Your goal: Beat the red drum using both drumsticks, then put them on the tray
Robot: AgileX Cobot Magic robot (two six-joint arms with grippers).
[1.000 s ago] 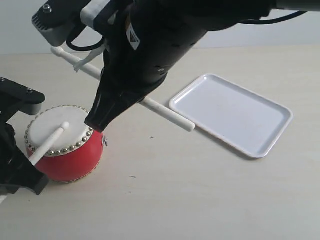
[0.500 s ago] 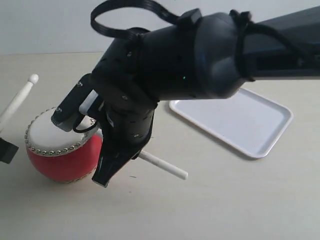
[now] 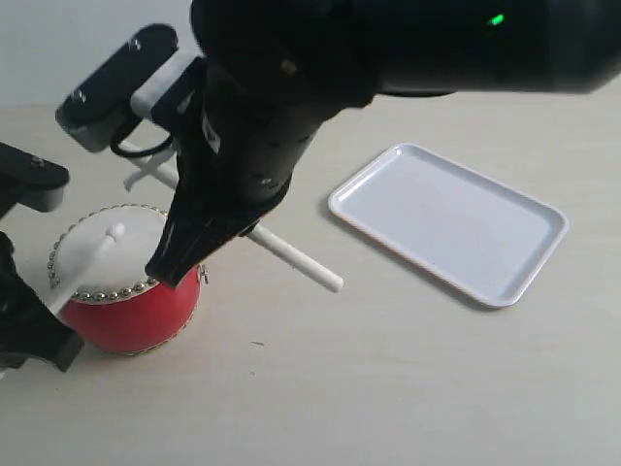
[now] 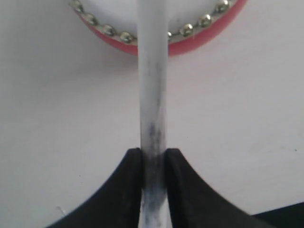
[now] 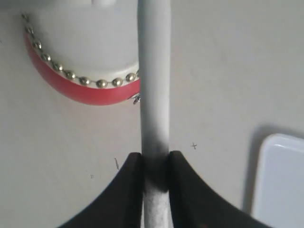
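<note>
The red drum (image 3: 124, 291) stands on the tabletop (image 3: 388, 388). Just beside it, the left gripper (image 4: 154, 156) is clamped tight on the left drumstick (image 4: 153, 95), whose rounded tip sits on the drum's pale skin. The right gripper (image 5: 155, 159) is likewise closed around the right drumstick (image 5: 154, 71), which crosses over the drum's studded edge, its butt end pointing away from the drum. The tray (image 3: 456, 218) lies well apart from the drum, bare.

The drum (image 3: 136, 311) is shiny red with a cream top and a ring of gold dots. The left drumstick (image 4: 153, 95) and right drumstick (image 5: 154, 71) are white; the left has grey smudges. The tray (image 3: 451, 218) is white, the table (image 3: 408, 388) tan. The left tool (image 4: 153, 156) and right tool (image 5: 155, 161) are black.
</note>
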